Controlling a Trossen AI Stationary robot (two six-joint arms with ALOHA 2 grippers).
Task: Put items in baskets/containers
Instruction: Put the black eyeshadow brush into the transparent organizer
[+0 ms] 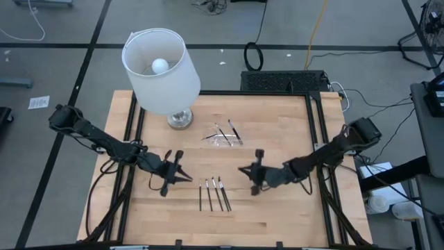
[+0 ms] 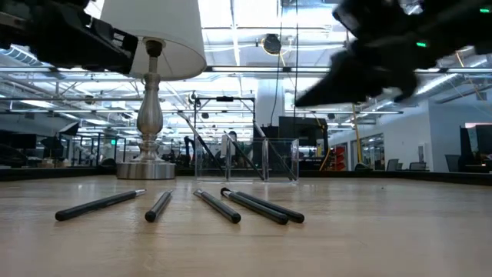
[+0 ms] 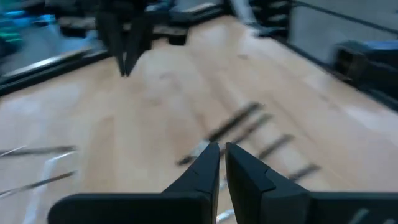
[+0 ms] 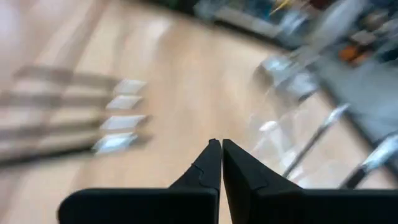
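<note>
Five sticks (image 1: 212,194) lying loose in a rough row on the worktop (image 1: 277,215), toward its near edge and about midway along it. Clear tray (image 1: 223,137) farther back, near the middle of the worktop, just beside the lamp (image 1: 162,69) at the far left. Three more sticks (image 1: 231,130) already in the tray, leaning on its walls in the low view. Count: eight sticks in all, five out, three in; one tray; one lamp.

Left gripper (image 1: 182,176) hovering just left of the loose row, fingers (image 3: 205,168) nearly together with only a thin gap, nothing between them. Right gripper (image 1: 244,171) hovering just right of the row, between it and the tray, fingers (image 4: 211,163) pressed together, holding nothing.

Step in hand, by judgement: picking the next stick out of the row. Best done by parting the fingers first, then coming down over one end stick, not a middle one, to avoid nudging its neighbours. Fingers set across the stick, near its middle, so it hangs level. Low, flat approach needed, since the sticks are thin and lie flush on the wood. Risk: a round stick rolling away under a glancing touch. At the tray, release low inside the walls, clear of the three leaning sticks, to avoid tipping the light tray.
</note>
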